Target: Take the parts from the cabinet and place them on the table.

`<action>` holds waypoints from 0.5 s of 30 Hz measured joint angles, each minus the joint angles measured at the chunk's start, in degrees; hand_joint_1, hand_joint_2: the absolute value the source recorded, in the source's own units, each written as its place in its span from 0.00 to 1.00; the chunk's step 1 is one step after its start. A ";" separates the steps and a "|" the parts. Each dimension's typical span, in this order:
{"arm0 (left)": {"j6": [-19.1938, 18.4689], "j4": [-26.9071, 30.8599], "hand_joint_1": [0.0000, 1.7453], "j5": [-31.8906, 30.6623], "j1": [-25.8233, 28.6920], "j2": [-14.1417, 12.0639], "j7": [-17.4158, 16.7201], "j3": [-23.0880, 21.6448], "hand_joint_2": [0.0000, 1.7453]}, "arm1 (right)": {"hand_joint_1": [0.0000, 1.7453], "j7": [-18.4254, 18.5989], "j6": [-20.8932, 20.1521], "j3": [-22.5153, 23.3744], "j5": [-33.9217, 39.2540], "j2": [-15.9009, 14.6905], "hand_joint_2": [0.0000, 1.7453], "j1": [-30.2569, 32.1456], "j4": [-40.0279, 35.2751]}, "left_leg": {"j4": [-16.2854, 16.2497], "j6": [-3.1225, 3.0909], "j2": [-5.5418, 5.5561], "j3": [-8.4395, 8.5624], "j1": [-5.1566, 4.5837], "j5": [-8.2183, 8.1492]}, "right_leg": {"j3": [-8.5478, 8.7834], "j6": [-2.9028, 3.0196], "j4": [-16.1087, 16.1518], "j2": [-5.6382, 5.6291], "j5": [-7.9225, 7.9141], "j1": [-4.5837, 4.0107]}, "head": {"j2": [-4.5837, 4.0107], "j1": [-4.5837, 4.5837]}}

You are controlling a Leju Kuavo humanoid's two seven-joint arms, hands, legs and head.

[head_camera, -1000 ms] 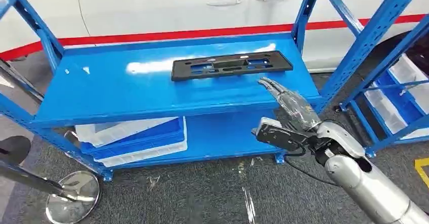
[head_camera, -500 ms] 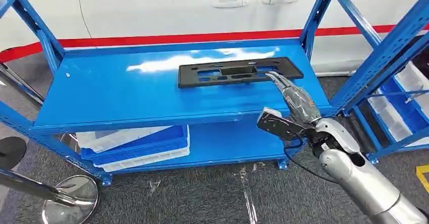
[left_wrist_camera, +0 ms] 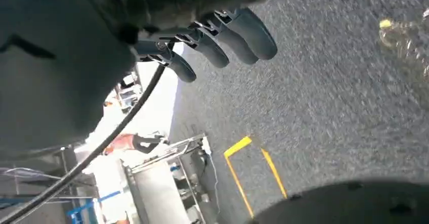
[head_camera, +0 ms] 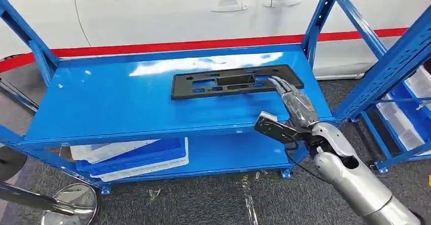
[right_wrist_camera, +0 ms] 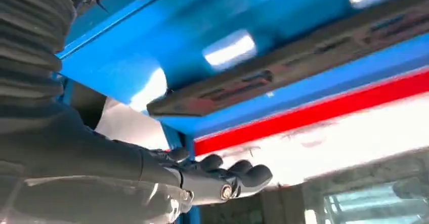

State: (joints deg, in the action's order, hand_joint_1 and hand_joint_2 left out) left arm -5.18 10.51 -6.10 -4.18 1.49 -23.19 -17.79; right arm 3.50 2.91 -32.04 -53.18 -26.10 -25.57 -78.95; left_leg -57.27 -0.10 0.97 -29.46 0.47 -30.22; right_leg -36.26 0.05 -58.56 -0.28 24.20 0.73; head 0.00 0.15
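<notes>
The right hand (head_camera: 297,105) reaches over the blue shelf (head_camera: 112,103), fingers stretched out flat, holding nothing, its tips at the near right end of one black plastic part (head_camera: 234,81). The left hand (left_wrist_camera: 222,37) hangs over the floor, fingers loose, holding nothing.

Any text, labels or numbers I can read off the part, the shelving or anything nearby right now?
None can be read.
Black plastic part on the blue shelf: moulded cut-outs, no lettering that can be made out.
White car behind, with its red stripe: no badge or wording.
Yellow floor marking in the left wrist view: plain lines, not characters.
</notes>
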 joint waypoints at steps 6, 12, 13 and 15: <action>-0.15 0.00 0.00 -0.39 0.01 0.04 0.13 -0.04 0.00 | 0.00 -0.28 0.39 -0.33 -0.09 1.16 1.00 0.46 2.23 | -18.85 0.83 -0.62 -12.40 0.02 -4.61 | 2.62 1.32 0.50 0.46 1.88 -0.18 | 0.00 -0.59; -0.20 0.00 0.00 -0.46 0.24 -0.09 0.20 -0.09 0.00 | 0.00 -0.48 0.42 -0.46 -0.41 1.70 1.00 0.31 3.34 | -2.12 -1.50 -0.57 -7.01 -1.02 6.41 | 5.20 0.82 0.47 0.01 4.10 -0.85 | 0.00 -0.43; -0.24 0.00 0.00 -0.46 -0.08 -0.07 0.22 -0.15 0.00 | 0.00 -0.50 0.44 -0.48 -0.50 1.79 1.00 0.37 3.52 | -1.30 -1.42 -0.56 -6.75 -1.14 5.73 | 4.98 0.54 0.54 -0.01 4.12 -0.66 | 0.00 -0.63; -0.24 0.00 0.00 -0.46 -0.05 -0.07 0.22 -0.26 0.00 | 0.00 -0.50 0.48 -0.59 -0.70 2.05 1.00 0.39 3.80 | -1.15 -1.85 -0.50 -6.65 -1.35 5.46 | 5.36 -0.05 1.31 0.05 4.22 -0.54 | 0.00 -0.61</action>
State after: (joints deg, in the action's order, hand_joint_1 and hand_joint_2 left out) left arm -5.42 10.51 -6.56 -4.24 1.42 -22.97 -18.05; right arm 2.99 3.39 -32.63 -53.88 -24.04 -25.18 -75.14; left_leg -58.42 -1.95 0.47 -36.11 -0.87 -24.76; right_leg -30.90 0.01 -57.25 -0.23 28.43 0.19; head 0.00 -0.46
